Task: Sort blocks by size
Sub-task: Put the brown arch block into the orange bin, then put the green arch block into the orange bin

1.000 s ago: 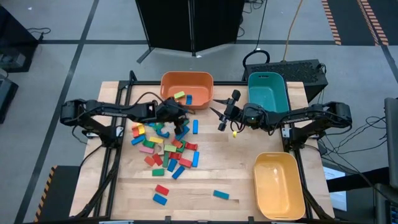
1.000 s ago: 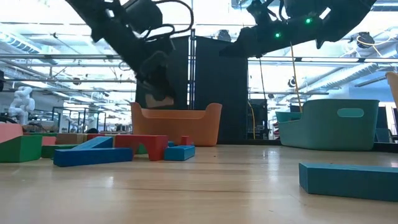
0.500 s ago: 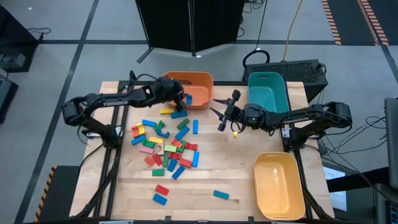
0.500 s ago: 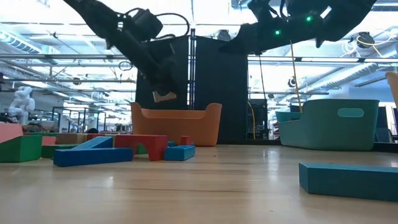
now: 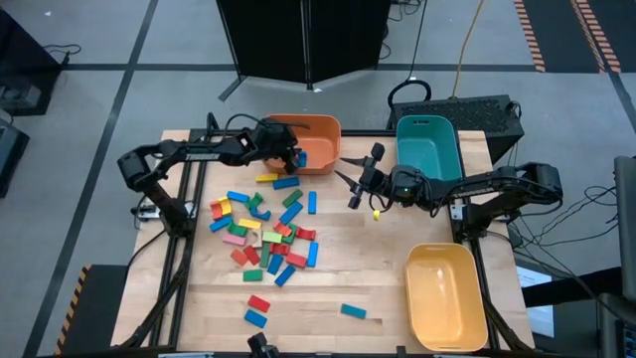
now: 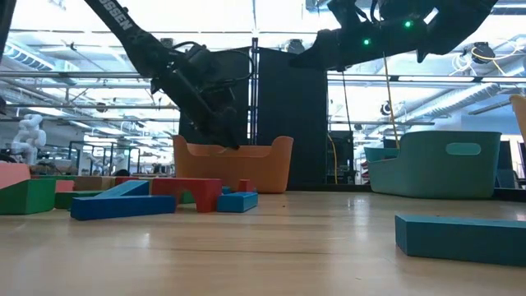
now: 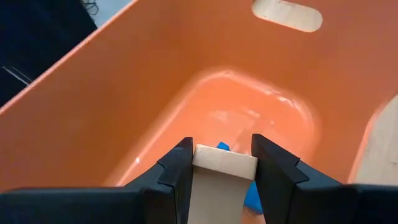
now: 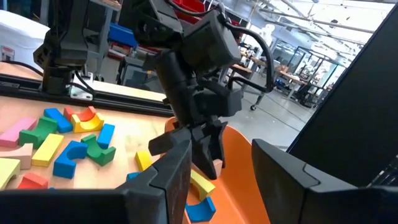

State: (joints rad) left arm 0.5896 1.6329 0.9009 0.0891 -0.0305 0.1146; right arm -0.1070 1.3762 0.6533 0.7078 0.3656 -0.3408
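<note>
Blocks (image 5: 260,231) mostly lie unsorted mid-bench; few in orange bin (image 5: 323,127). Left hand (image 7: 219,163) grips a pale block (image 7: 224,180) over it; right hand (image 5: 350,186) waits, fingers spread, empty.

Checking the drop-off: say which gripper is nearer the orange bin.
Left. The left gripper hangs over the orange bin, holding a pale block; the right gripper waits beside it.

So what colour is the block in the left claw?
Pale cream block, clearest in the left wrist view.
</note>
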